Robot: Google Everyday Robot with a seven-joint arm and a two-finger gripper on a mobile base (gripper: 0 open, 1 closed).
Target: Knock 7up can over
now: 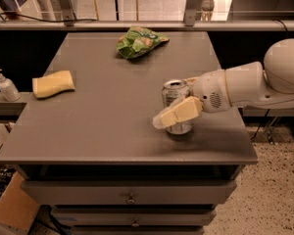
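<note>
Camera view: the small silver aluminium 7up can [174, 93] with a green-and-white label is just starting to tip left, so the knock is not yet done
We see the two-finger gripper [170, 106] of the white arm at the can, on the right front part of the flat grey table [112, 126]. Its jaws are spread, one pale finger [179, 114] across the can's front and the other just showing behind. We judge only the rest of the push is left; leftward there is much bare table, while the right and front edges are near
</note>
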